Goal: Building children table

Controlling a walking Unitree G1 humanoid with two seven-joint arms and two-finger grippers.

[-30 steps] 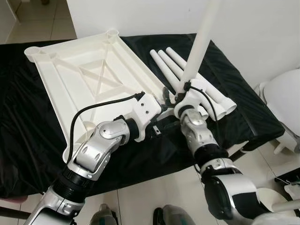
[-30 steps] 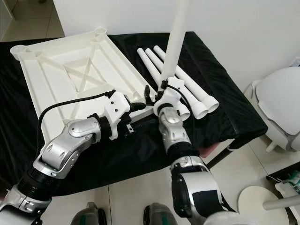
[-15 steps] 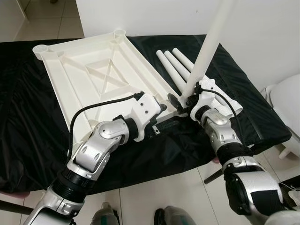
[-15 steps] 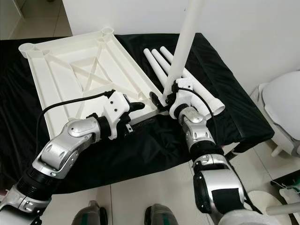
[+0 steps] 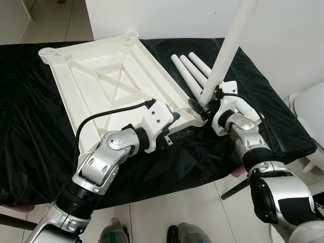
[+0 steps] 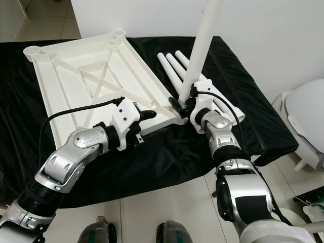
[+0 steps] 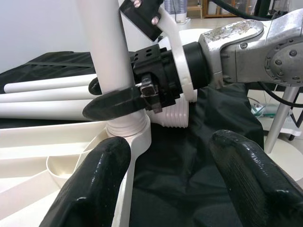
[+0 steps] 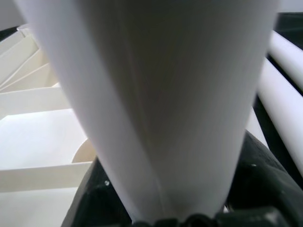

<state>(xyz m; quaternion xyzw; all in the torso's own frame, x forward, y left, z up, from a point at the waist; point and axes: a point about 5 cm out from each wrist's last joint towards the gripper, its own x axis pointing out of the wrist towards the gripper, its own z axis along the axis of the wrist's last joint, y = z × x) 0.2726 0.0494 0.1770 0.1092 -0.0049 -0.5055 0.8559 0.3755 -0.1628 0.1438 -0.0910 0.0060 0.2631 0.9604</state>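
- A black cloth (image 5: 30, 126) is spread over a low surface that takes up most of the head views, with pale floor tiles (image 5: 167, 202) seen below its near edge and a white wall (image 5: 167, 20) behind.
- A white plastic tabletop (image 5: 101, 81) is laid upside down on the cloth, its ribbed underside facing up and round leg sockets seen at its far corners.
- A long white table leg (image 5: 229, 50) is held nearly upright, tilted slightly, with its lower end seated on the socket at the tabletop's near right corner (image 7: 128, 135).
- Three spare legs (image 5: 190, 68) are laid side by side on the cloth, just beside the tabletop's right edge and behind the upright leg.
- The right gripper (image 5: 202, 105) is clamped around the upright leg close above the socket; one black finger (image 7: 113, 103) is seen pressed across the front of the leg in the left wrist view.
- The left gripper (image 5: 174, 117) is positioned at the tabletop's near edge, just left of the same corner; its two black fingers (image 7: 90, 189) are spread apart with nothing between them, over the black cloth and beside the socket.
- Part of a white rounded object (image 5: 309, 106) is seen on the floor to the right of the cloth.
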